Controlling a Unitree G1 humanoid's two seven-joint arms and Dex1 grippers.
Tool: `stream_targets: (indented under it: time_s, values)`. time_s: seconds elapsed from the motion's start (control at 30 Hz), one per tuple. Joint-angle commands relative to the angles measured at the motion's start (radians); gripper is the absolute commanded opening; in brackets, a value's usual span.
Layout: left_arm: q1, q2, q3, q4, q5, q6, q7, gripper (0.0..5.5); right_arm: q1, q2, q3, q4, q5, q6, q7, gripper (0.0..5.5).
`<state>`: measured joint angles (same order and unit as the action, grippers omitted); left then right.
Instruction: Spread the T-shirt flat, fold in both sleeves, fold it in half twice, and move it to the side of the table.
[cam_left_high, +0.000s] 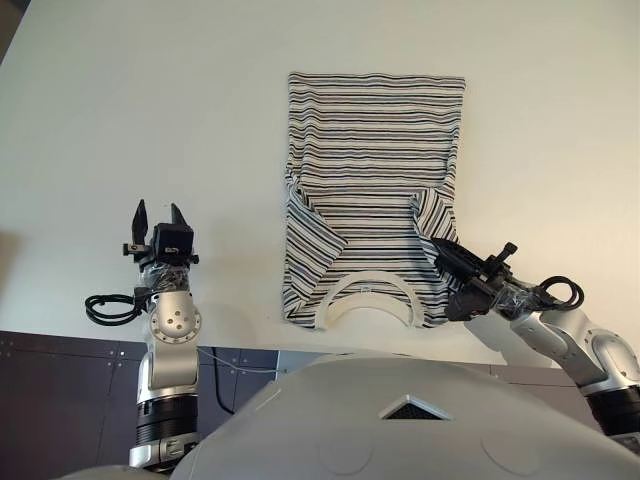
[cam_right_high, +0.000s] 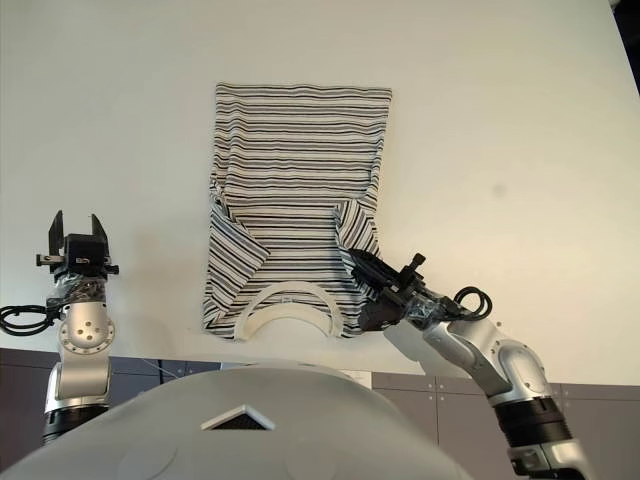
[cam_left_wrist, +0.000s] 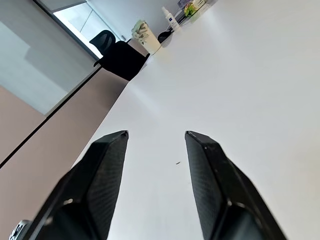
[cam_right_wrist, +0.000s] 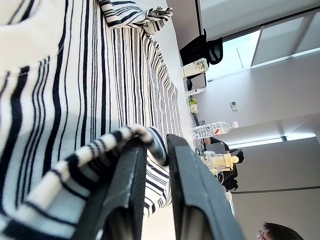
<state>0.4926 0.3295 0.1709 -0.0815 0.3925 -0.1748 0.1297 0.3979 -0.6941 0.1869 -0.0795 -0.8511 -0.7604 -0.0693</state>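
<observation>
Right gripper (cam_left_high: 443, 251) is seen pinched on a ridge of striped cloth. In the R wrist view a rolled fold of fabric is held between the two fingers (cam_right_wrist: 122, 190), which are nearly closed on it. The grip is placed on the folded-in R sleeve (cam_left_high: 435, 215) of the T-shirt, to the R of the white collar (cam_left_high: 368, 283).

From there outward, the shirt is laid lengthwise on the table (cam_left_high: 150, 100), collar end nearest the robot, hem at the far end, body flat w/ few wrinkles. The L sleeve (cam_left_high: 305, 235) is likewise turned in over the body, so both sleeve folds are judged done, or the R one about finished. Farther off, the left gripper (cam_left_high: 159, 212) is held about level over bare table, fingers spread w/ nothing between them, well apart from the shirt's L edge.

Step in hand is judged to be the handover from sleeve folds to the 1st half fold. Next move prob. calls for the right gripper to be opened further & drawn back, so the R sleeve fold is let go.
</observation>
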Motion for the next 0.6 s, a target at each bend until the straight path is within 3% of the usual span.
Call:
stream_targets:
  time_s: [0.03,0.17,0.3,0.5,0.6]
  values:
    - [0.036,0.08,-0.013,0.002,-0.006,-0.064,-0.08,2.13,-0.013,-0.042,-0.027,0.004,0.05,-0.026,0.003,1.45]
    - [0.067,0.2,-0.049,-0.014,0.007,-0.178,-0.196,2.13,0.005,-0.1,-0.079,-0.01,0.147,-0.097,0.006,2.21]
    - [0.154,0.461,-0.131,-0.053,0.071,-0.448,-0.394,2.65,-0.027,-0.267,-0.207,0.165,0.214,-0.235,-0.015,3.07]
    - [0.121,0.655,-0.22,-0.047,0.056,-0.631,-0.575,3.45,0.113,-0.392,-0.167,0.337,0.081,-0.416,-0.004,3.22]
    - [0.137,0.711,-0.267,-0.063,0.04,-0.664,-0.646,3.45,0.067,-0.393,-0.119,0.286,0.105,-0.447,0.056,3.22]
